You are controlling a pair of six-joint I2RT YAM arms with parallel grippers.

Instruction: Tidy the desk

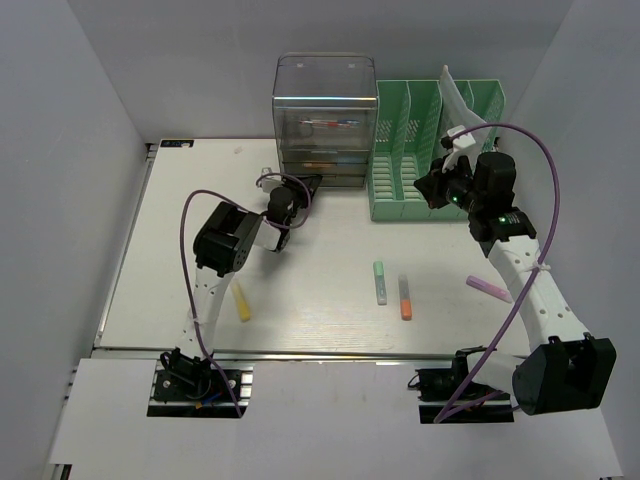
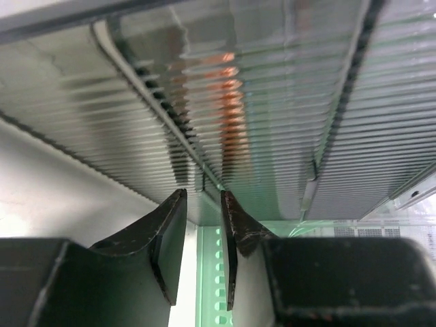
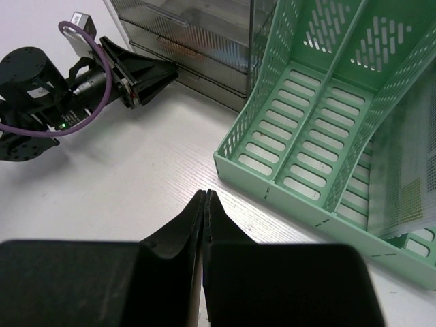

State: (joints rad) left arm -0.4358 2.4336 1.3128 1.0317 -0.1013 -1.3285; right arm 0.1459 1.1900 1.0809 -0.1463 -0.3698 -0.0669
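- Top view only: the flat off-white desk (image 1: 320,320) spans the whole workspace, with a metal rail at its near edge. Four capped markers lie loose on it: the yellow marker (image 1: 241,301) on the left, the green marker (image 1: 379,282) and orange marker (image 1: 405,298) side by side mid-desk, and the pink marker (image 1: 488,288) under my right arm.
- Left wrist only: my left gripper (image 2: 202,194) has its tips against the clear ribbed plastic drawer unit (image 2: 286,102). The jaws stand a narrow gap apart; I can't tell whether they pinch anything. Behind the ribs there's an orange blur I can't identify.
- Right wrist only: my right gripper (image 3: 206,194) is clenched, fingers pressed together with nothing between them. It hangs over bare desk just beside the mint-green slotted plastic file rack (image 3: 300,136).
- The rack has perforated walls and a slotted floor. A translucent mesh-textured sheet (image 3: 405,170) stands in its rightmost compartment.
- The gripper fingers are black, matte and scuffed.
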